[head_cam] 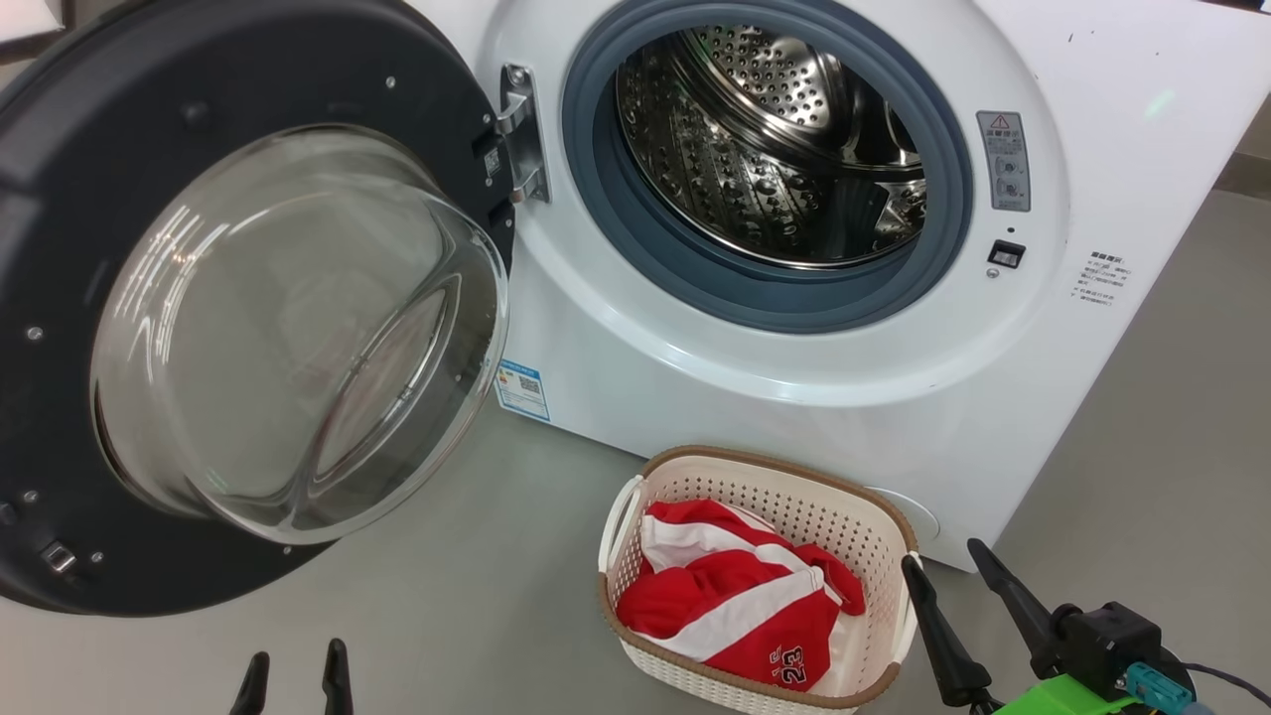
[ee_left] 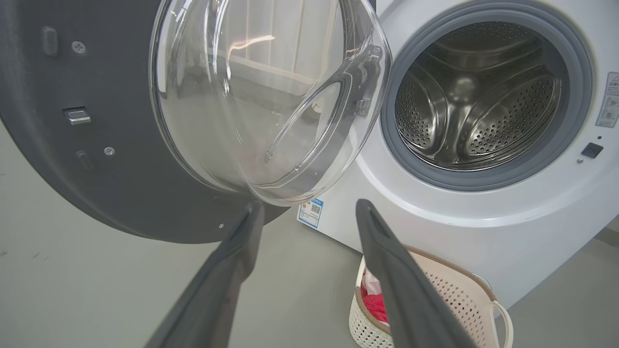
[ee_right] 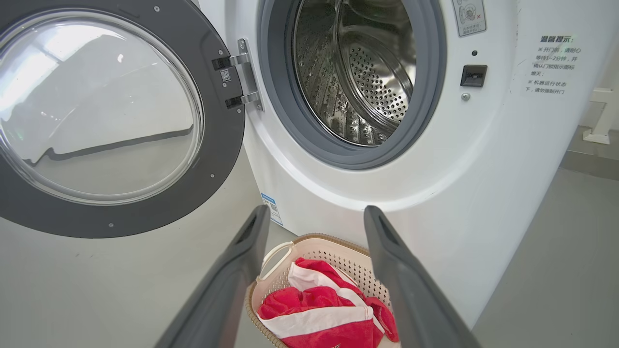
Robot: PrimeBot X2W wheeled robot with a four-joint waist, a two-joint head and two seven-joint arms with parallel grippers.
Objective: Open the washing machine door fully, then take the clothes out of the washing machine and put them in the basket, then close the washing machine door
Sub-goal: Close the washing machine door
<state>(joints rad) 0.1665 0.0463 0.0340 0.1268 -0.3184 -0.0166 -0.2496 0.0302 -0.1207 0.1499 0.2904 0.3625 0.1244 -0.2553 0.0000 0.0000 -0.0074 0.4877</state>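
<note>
The white washing machine (head_cam: 794,397) stands with its door (head_cam: 248,308) swung wide open to the left, glass bowl facing me. Its steel drum (head_cam: 775,139) looks empty. Red and white clothes (head_cam: 740,606), one marked "23", lie in the cream basket (head_cam: 874,536) on the floor before the machine. My left gripper (head_cam: 295,663) is open at the bottom edge, below the door, holding nothing. My right gripper (head_cam: 938,558) is open just right of the basket, fingers empty. In the left wrist view the door (ee_left: 121,183) hangs close ahead of the left gripper (ee_left: 309,208); the right gripper (ee_right: 316,212) points over the basket (ee_right: 285,251).
Grey floor (head_cam: 477,616) stretches in front of the machine and to its right. A blue label (head_cam: 522,389) sits at the washer's lower left corner. The door latch socket (head_cam: 1006,254) is on the right of the opening. A white stand foot (ee_right: 602,130) is at far right.
</note>
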